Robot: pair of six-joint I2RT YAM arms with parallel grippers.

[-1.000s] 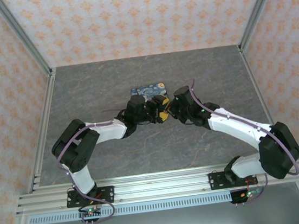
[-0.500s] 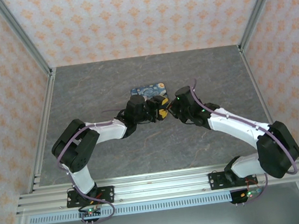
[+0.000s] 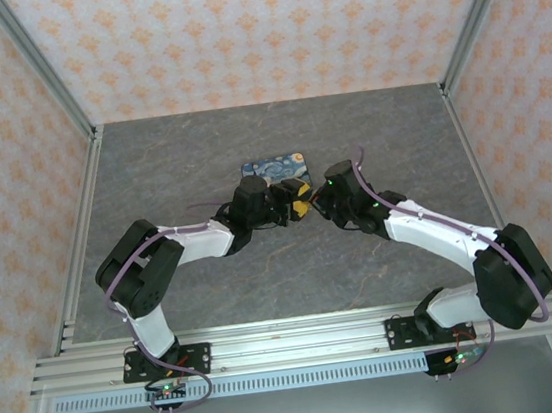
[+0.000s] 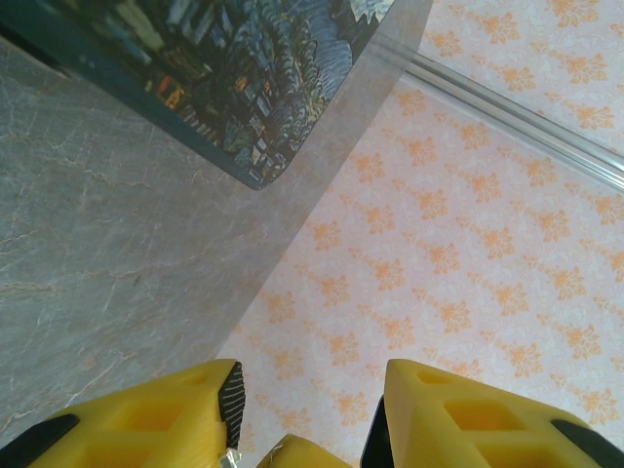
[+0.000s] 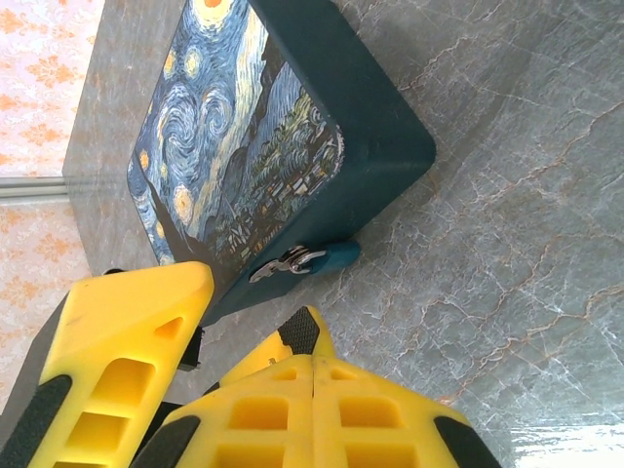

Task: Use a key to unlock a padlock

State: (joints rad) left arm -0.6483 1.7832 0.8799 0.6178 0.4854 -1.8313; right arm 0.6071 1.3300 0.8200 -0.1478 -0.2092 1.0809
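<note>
The tiny teal padlock [image 5: 336,255] hangs from a silvery hasp [image 5: 288,261] on the front wall of the dark blue swirly-patterned box [image 5: 263,127], resting on the grey table. My right gripper [image 5: 312,359] is shut, its two fingers pressed together just short of the padlock. My left gripper [image 4: 307,390] stands open beside the box [image 4: 224,68]. A yellow fingertip [image 4: 292,453] of the right gripper pokes in between its fingers. A small silvery bit [image 4: 231,456] shows by the left pad; I cannot tell if it is the key. From above, both grippers [image 3: 301,203] meet in front of the box [image 3: 273,166].
Both forearms slope in from the near corners to the box at mid-table. Bare grey tabletop [image 3: 198,145] spreads to the left, right and back. Patterned walls [image 3: 254,28] and aluminium posts [image 3: 37,65] close the cell in.
The right gripper has hardly moved, staying close to the left gripper and the box front. The left arm has hardly moved.
</note>
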